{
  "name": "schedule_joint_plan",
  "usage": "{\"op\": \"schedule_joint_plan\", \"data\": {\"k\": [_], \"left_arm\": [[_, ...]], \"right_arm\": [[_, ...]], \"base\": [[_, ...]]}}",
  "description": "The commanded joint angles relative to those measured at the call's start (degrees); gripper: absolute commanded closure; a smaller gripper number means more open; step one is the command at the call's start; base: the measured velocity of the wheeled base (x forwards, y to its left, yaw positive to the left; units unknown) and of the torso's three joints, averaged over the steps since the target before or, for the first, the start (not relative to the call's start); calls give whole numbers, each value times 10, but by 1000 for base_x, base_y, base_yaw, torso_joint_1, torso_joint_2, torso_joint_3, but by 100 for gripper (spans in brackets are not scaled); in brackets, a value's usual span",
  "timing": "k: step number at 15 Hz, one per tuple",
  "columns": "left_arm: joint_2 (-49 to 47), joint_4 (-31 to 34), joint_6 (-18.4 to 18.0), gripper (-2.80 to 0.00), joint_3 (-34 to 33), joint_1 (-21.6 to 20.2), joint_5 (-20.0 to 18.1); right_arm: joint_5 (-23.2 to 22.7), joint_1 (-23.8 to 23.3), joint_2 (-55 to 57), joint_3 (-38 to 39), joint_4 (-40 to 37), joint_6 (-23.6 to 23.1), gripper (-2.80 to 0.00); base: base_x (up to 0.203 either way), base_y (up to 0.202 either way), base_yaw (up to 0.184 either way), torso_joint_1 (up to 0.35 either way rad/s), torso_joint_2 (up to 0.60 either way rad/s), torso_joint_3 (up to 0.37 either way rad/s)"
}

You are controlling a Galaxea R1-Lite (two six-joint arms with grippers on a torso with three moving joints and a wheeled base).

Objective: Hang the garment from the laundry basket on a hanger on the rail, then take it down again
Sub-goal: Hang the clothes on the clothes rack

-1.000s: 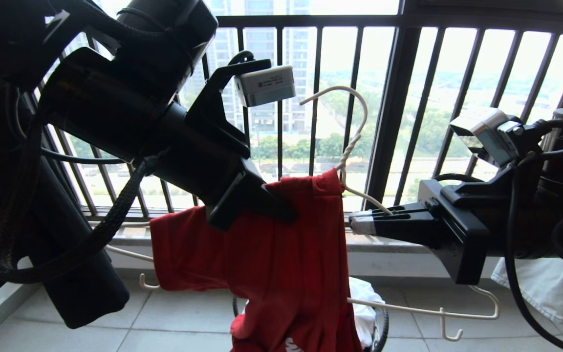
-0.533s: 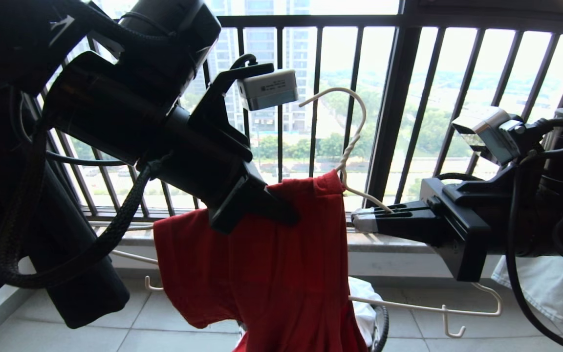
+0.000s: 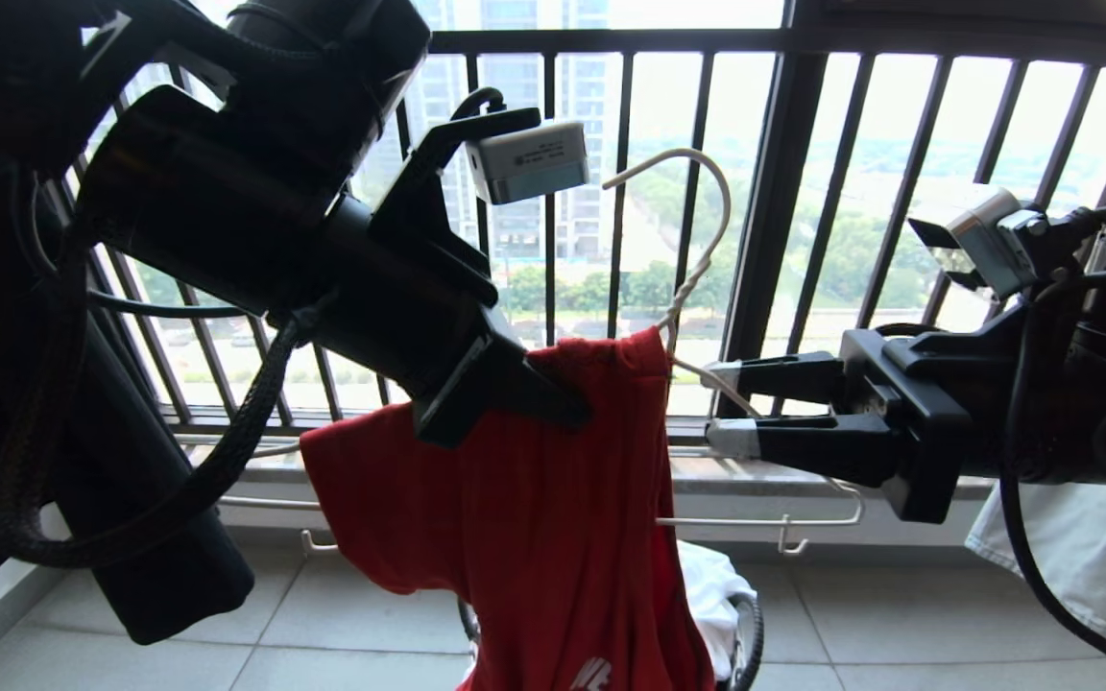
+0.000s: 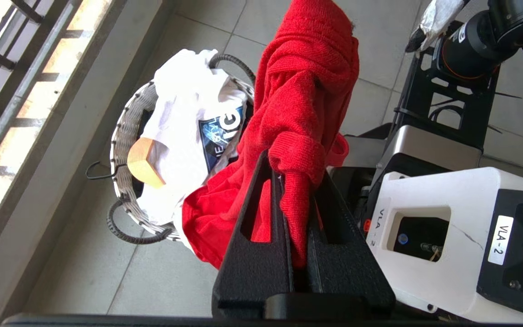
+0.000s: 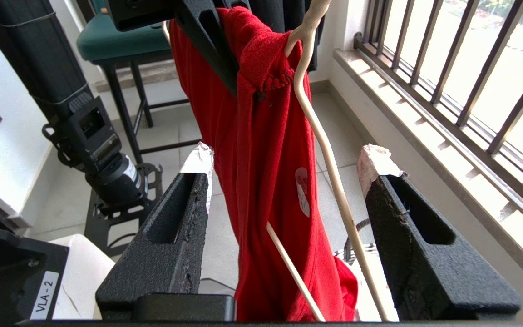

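Left tool [image 3: 553, 408] clamped on red garment [image 3: 534, 518], frame centre. Right tool [image 3: 735, 408] spread wide, straddling hanger [image 3: 697, 278] wire, right of centre. Laundry basket [image 4: 125, 136] below.

The garment [image 3: 534, 537] runs off the head view's lower edge and covers the hanger [image 3: 697, 278] from its left shoulder inward. The laundry basket [image 3: 750, 643] shows only a sliver behind the cloth.
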State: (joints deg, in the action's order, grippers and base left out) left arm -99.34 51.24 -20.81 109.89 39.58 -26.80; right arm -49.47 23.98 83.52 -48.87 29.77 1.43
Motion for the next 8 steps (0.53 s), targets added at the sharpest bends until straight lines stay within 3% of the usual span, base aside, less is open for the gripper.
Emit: {"op": "schedule_joint_plan", "data": {"k": [1, 5, 8], "left_arm": [[13, 2, -1, 0, 9, -1, 29], [34, -12, 2, 0, 13, -14, 77], [45, -48, 20, 0, 10, -28, 87]], "right_arm": [[-1, -16, 0, -7, 0, 0, -280], [8, -54, -1, -25, -9, 0, -280], [9, -83, -28, -53, -128, 11, -280]], "base": [[0, 0, 0, 0, 0, 0], [0, 0, 0, 0, 0, 0], [0, 0, 0, 0, 0, 0]]}}
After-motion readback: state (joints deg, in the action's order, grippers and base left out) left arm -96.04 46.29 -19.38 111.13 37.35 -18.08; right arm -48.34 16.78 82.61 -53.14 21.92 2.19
